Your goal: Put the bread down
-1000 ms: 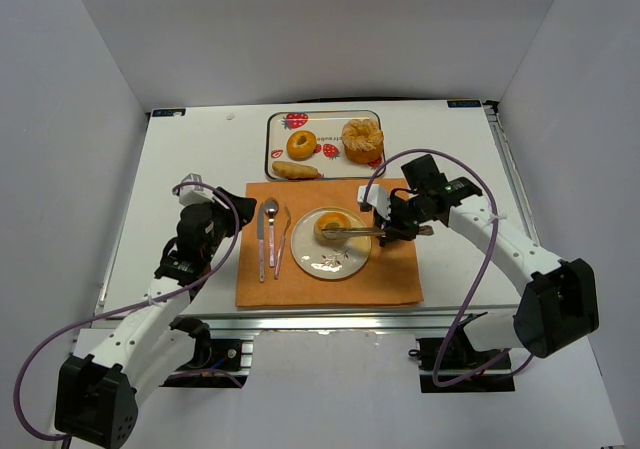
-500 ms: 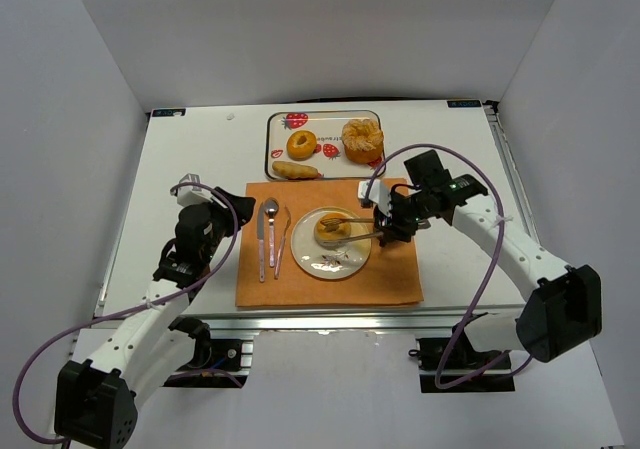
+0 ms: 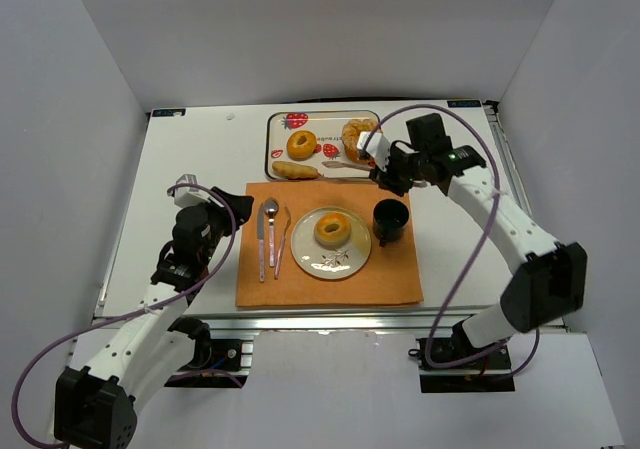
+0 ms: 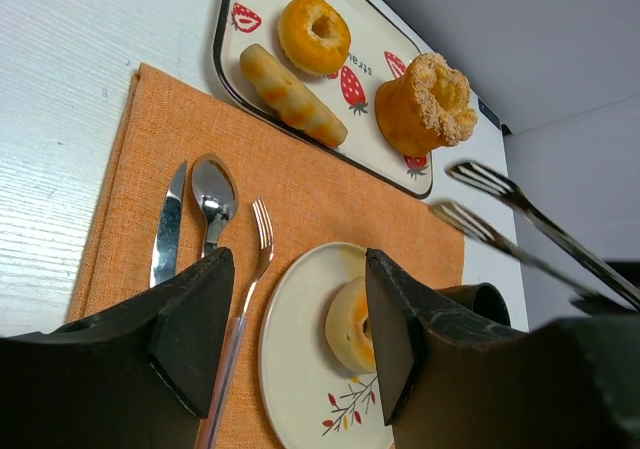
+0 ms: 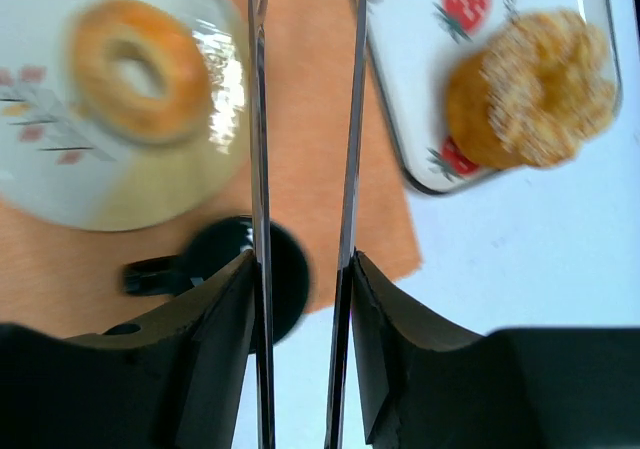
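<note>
A ring-shaped bread (image 3: 332, 229) lies on the white plate (image 3: 305, 259) on the orange placemat (image 3: 330, 289). It also shows in the left wrist view (image 4: 352, 324) and the right wrist view (image 5: 140, 54). My right gripper (image 3: 388, 169) is shut on metal tongs (image 3: 345, 166), held above the near right corner of the strawberry tray (image 3: 275, 134). The tong arms (image 5: 350, 169) stand apart with nothing between them. My left gripper (image 3: 238, 209) is open and empty at the placemat's left edge, apart from the bread.
The tray holds a ring bread (image 3: 300, 144), a long bread (image 3: 295, 170) and a sugared bun (image 3: 362, 139). A black cup (image 3: 390, 219) stands right of the plate. A knife (image 3: 260, 239), spoon (image 3: 271, 219) and fork (image 3: 282, 239) lie left of it.
My right gripper has lifted the tongs off the bread on the plate and swung back and up toward the tray. The bread stays on the plate. The left arm has barely moved.
</note>
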Motion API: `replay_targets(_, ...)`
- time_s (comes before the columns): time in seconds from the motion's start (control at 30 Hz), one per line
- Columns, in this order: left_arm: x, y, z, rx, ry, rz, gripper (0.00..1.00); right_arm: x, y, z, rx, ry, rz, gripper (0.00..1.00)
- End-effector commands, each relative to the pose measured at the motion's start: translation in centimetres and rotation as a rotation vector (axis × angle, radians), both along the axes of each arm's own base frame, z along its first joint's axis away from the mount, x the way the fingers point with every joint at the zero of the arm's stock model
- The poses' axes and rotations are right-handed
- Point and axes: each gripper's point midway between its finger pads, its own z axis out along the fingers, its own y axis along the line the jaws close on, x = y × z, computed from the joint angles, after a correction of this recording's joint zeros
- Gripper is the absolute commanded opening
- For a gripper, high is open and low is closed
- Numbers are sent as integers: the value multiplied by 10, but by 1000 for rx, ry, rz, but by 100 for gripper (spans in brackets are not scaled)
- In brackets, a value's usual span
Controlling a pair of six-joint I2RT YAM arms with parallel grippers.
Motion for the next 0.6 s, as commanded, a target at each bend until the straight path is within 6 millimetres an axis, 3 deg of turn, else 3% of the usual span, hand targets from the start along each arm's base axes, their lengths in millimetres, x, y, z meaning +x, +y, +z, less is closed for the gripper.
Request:
replay_targets(0.0, -1, 2, 8, -5, -26, 6, 65, 74, -21, 6, -66, -145, -181, 46)
replay_targets(0.07, -1, 2, 9, -6, -26, 6, 65, 94, -27, -5, -120, -168, -201, 46)
replay_targets(0.23, -1, 2, 11, -8, -31, 8, 65, 128, -28, 0, -164, -256, -229, 46)
replay_targets(0.43, -2, 2, 10, -15, -36, 9, 65, 133, -29, -4, -184, -277, -224, 47)
replay_targets(0.57, 0, 1, 10, -15, -36, 5, 65, 129, -29, 6, -165, -309, -214, 47)
